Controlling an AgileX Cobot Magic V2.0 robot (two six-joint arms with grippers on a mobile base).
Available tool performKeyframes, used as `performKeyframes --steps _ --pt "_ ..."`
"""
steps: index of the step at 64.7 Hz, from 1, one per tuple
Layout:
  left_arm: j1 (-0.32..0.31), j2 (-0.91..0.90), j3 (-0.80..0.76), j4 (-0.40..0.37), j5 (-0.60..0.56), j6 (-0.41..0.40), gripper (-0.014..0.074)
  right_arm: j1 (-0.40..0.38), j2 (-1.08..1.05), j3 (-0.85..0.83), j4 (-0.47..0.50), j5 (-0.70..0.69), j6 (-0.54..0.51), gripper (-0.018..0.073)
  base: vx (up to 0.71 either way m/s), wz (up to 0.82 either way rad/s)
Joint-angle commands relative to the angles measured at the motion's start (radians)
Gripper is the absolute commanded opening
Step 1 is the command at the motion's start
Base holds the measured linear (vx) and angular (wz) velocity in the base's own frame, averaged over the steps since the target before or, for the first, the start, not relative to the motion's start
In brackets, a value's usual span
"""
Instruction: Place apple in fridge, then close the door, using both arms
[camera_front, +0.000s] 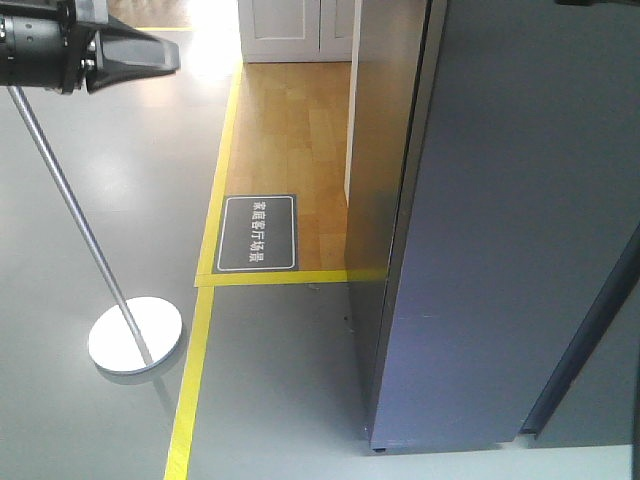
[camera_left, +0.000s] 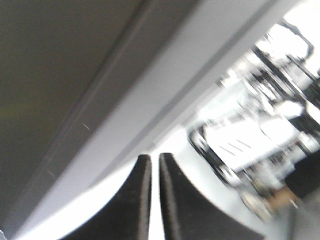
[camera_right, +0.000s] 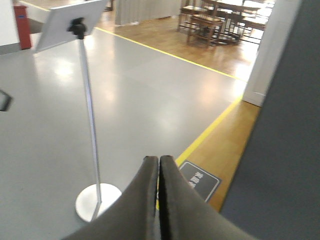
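Grey floor beside fridge; apple unseen. Both claws, left and right, closed empty; push door flat, steadily.

- Glossy grey floor with bright glare patches, bordered by yellow tape lines.
- Wood flooring beyond the tape, bearing a dark floor sign.
- A sign stand on a round white base.
- Dining chairs and table far back.
- White cabinet, possibly a wall unit.
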Motion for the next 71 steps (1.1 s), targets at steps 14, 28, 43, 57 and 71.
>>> performKeyframes --steps 14,28,43,57,71 --pt "0.000 -0.183 -0.027 0.012 0.117 -0.004 -0.0008 -0.004 -0.173 0.006 0.027 0.116 0.006 -0.0004 0.00 0.00" --pt "0.000 -0.398 0.078 0.154 0.009 -0.035 -0.0007 -0.004 -0.393 0.341 0.027 -0.046 -0.012 -0.0004 0.00 0.00" --pt "0.000 -0.697 0.411 0.253 -0.163 -0.042 -0.0007 -0.004 -0.709 0.740 0.006 -0.127 -0.005 -0.0004 0.00 0.00" --pt "0.000 -1.009 0.861 0.249 -0.392 -0.053 -0.0007 -0.004 -0.987 1.021 0.001 -0.149 0.055 -0.0004 0.00 0.00" --pt "0.000 -1.229 1.236 0.185 -0.586 -0.171 -0.0007 -0.004 -1.144 1.172 0.001 -0.160 0.055 -0.0004 0.00 0.00"
